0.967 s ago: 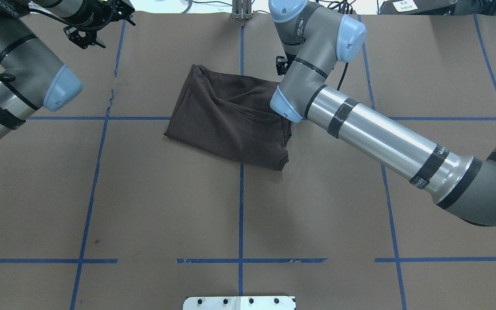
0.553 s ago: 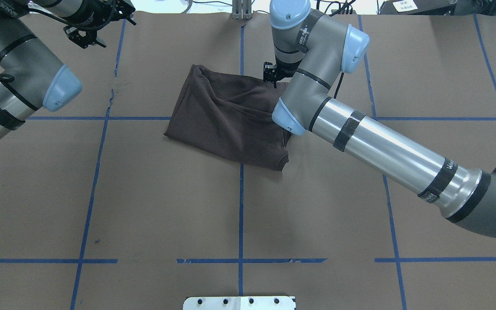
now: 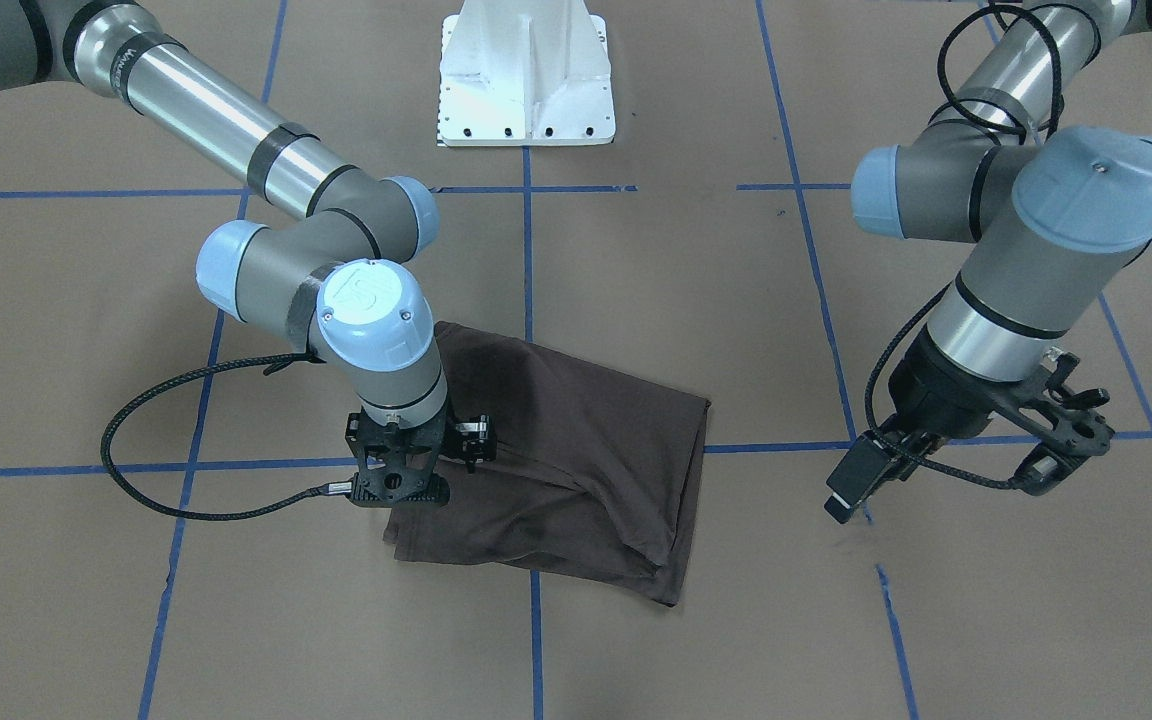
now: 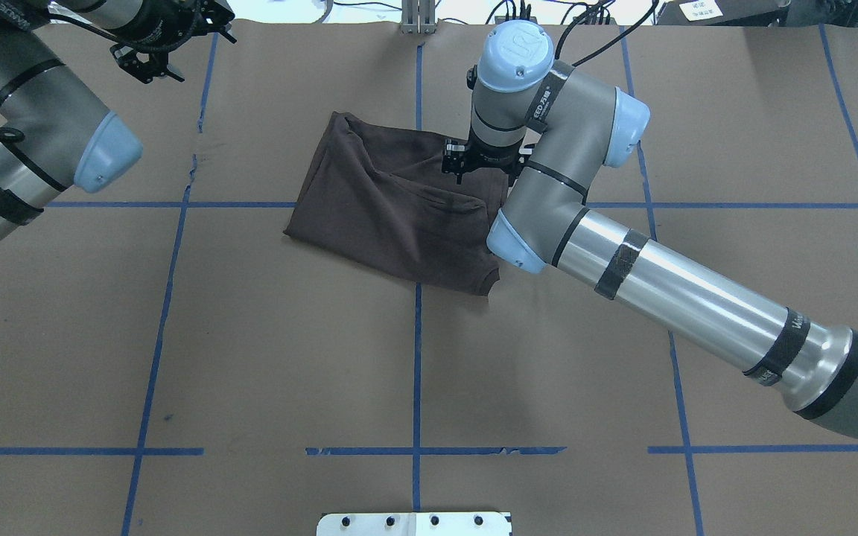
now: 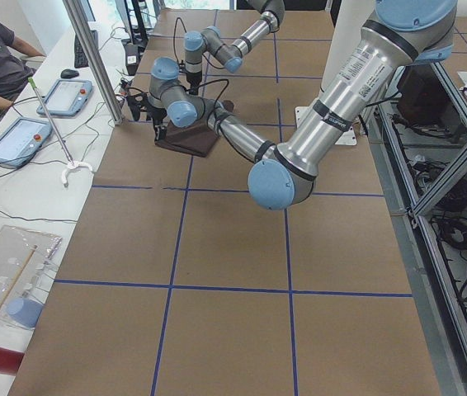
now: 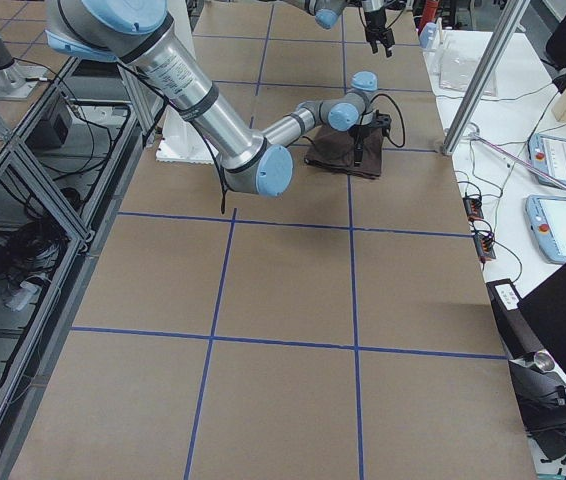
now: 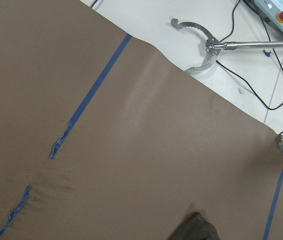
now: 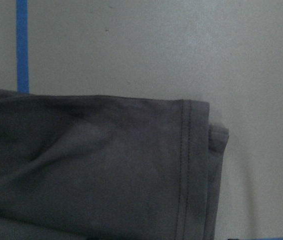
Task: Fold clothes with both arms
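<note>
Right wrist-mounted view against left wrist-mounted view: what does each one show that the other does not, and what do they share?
Only the right wrist view shows the T-shirt close up, with its stitched hem. Only the left wrist view shows a metal grabber tool on a white surface past the paper's edge. Both show brown paper, blue tape and some dark fabric.

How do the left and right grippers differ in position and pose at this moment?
The right gripper is low at the T-shirt, at its edge; the left gripper hangs over bare table paper, apart from the T-shirt. The right gripper points straight down; the left gripper is tilted. Both are black, and both have their jaws open.
</note>
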Available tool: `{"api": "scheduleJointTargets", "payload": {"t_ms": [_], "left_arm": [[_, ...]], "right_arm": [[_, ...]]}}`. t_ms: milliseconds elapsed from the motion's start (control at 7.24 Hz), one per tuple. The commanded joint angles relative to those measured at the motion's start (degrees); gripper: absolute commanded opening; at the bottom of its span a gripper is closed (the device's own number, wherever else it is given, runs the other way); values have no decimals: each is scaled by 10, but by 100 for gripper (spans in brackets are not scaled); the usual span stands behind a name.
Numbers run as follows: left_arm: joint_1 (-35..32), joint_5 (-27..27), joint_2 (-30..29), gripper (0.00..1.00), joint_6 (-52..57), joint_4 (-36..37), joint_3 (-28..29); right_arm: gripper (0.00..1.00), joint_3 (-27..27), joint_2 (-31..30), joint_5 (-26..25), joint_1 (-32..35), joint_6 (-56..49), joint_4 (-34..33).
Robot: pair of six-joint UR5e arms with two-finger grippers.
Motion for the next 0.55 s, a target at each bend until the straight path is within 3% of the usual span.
{"api": "scheduleJointTargets", "payload": {"t_ms": [0, 138, 276, 414], "left_arm": [[0, -1, 1, 100, 0, 0, 0], [0, -1, 1, 100, 0, 0, 1], [0, -1, 1, 100, 0, 0, 2], [0, -1, 1, 100, 0, 0, 2]], "right_arm": [[74, 2, -7, 0, -14, 1, 2], [56, 2, -6, 2, -15, 1, 2], [44, 2, -7, 2, -17, -4, 1], [44, 2, -7, 2, -19, -4, 1]]}}
